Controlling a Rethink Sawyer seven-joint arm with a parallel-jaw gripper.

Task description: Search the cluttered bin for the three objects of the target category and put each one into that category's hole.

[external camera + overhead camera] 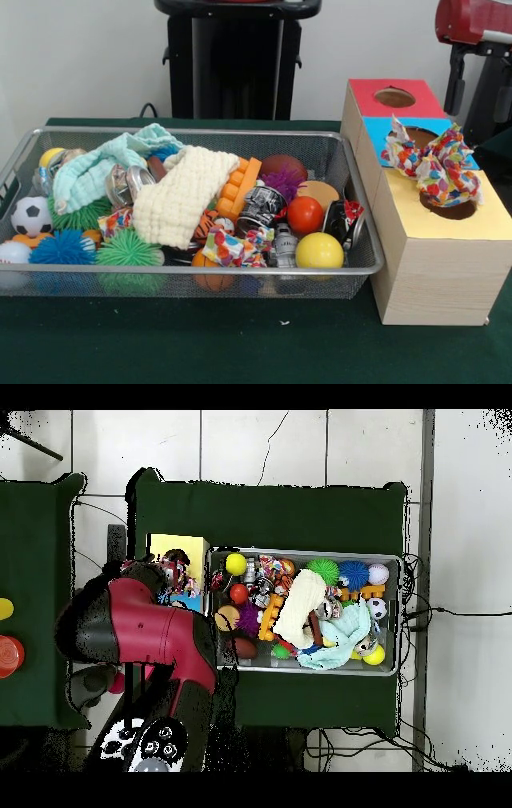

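Observation:
A wooden box [436,272] with red [396,98], blue and yellow [448,216] hole tops stands right of the mesh bin [184,280]. Two bright confetti-patterned cloth bundles [436,164] stick out of the blue and yellow holes. Similar patterned pieces lie in the bin at the front middle [232,246] and further left [116,220]. The red arm [140,629] reaches over the box [178,547] in the overhead view and covers its near part. A red arm section [472,20] and the dark gripper fingers show at the front view's top right. The gripper itself is visible.
The bin holds a cream knitted cloth [182,196], a mint cloth [104,168], spiky balls [124,250], a soccer ball [30,214], yellow [318,250] and red [304,214] balls, cans [260,208] and an orange brick [238,186]. Green cloth covers the table.

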